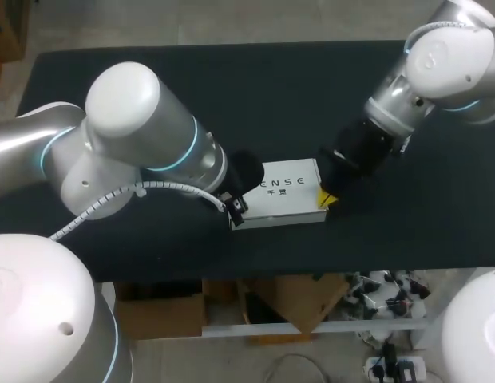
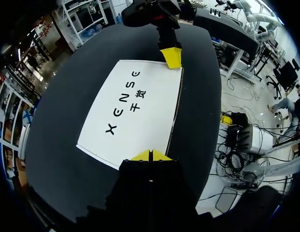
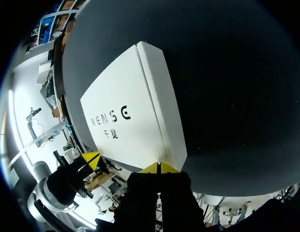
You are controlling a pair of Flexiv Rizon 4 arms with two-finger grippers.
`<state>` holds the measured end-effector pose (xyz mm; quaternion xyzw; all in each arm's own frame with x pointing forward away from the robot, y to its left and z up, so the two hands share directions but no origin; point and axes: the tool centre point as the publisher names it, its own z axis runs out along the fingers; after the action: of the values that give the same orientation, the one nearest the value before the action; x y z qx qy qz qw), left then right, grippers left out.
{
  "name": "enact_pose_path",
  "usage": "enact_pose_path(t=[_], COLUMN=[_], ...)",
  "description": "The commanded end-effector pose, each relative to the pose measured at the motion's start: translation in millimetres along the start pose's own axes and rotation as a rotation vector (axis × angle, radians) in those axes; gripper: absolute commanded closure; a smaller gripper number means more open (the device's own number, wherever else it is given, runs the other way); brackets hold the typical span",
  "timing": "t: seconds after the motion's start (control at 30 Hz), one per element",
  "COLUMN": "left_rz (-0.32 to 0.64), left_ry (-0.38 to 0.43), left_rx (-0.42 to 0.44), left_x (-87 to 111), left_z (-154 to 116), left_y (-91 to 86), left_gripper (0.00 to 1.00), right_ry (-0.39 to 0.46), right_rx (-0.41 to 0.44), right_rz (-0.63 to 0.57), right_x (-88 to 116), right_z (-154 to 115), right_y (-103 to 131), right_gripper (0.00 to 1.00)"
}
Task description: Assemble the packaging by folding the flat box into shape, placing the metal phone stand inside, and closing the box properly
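The white box (image 1: 283,190) lies on the table (image 1: 152,80), seemingly closed. Your left hand (image 2: 150,155) and right hand (image 3: 159,168), tips pressed together, meet its opposite ends, probably bracing it and squaring the end flaps.

white box (image 2: 145,111) lies flat on the dark bench (image 2: 58,106), with black lettering on its top face. a thin dark seam runs along one long side. left jaws sit at the box's near short edge, yellow tips (image 2: 142,155) pressed together with no gap showing. right jaws come in over the far end, and their yellow tip (image 2: 172,57) is at the box's far edge, by the corner.
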<state>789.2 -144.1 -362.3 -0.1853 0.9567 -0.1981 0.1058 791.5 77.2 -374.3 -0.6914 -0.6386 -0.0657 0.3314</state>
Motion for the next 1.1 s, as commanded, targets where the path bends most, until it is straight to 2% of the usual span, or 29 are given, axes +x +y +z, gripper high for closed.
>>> enact_pose_path(t=[0.03,0.23,0.57,0.87,1.1], left_rz=[0.007,0.022,-0.005,-0.024,-0.011], left_ry=[-0.028,-0.037,0.01,0.028,-0.019], left_rx=[0.007,0.009,-0.004,-0.002,0.015], left_x=[5.4,8.0,4.4,5.3,9.3], left_z=[-12,-14,9,16,-5], left_y=[-0.4,-2.4,7.9,14.4,8.5], left_gripper=[1.0,1.0,1.0,1.0,1.0], right_ry=[0.001,-0.003,-0.009,-0.007,0.011], right_rx=[-0.027,-0.034,-0.001,0.018,-0.014], right_rz=[-0.011,-0.018,0.008,0.026,-0.003], right_x=[5,8,0,-6,-1], right_z=[-10,-11,2,11,-3], right_y=[-13,-14,-2,2,-9], right_gripper=[1.0,1.0,1.0,1.0,1.0])
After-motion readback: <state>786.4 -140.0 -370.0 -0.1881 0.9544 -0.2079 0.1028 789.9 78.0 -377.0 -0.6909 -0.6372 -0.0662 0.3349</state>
